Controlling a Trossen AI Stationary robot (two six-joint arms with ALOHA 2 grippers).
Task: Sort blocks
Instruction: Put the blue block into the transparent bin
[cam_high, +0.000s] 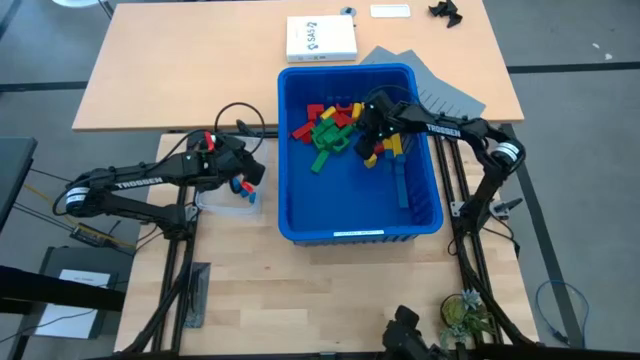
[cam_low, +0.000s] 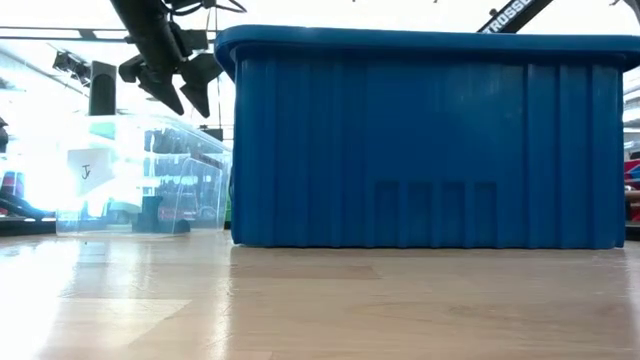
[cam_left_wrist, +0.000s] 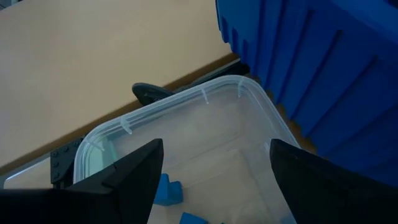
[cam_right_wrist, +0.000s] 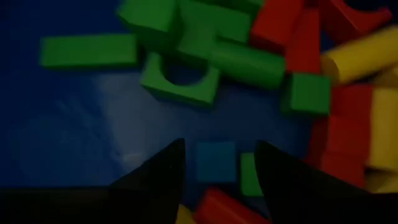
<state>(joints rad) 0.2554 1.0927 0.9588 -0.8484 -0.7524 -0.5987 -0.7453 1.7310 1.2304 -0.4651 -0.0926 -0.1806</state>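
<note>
The large blue plastic bin (cam_high: 360, 215) sits mid-table, holding a heap of small red, yellow, green and blue toy blocks (cam_high: 335, 128) piled toward its far end. Just beside its left wall stands the small clear plastic tub (cam_high: 228, 205), with a few blue blocks (cam_left_wrist: 166, 191) on its floor. The right arm reaches over the bin's right rim, its right gripper (cam_right_wrist: 214, 165) lowered over the heap, fingers partly spread around a small blue block (cam_right_wrist: 216, 160) without touching it. The left arm stretches in low from the left, its left gripper (cam_left_wrist: 214, 165) hanging above the tub, fingers wide and empty.
</note>
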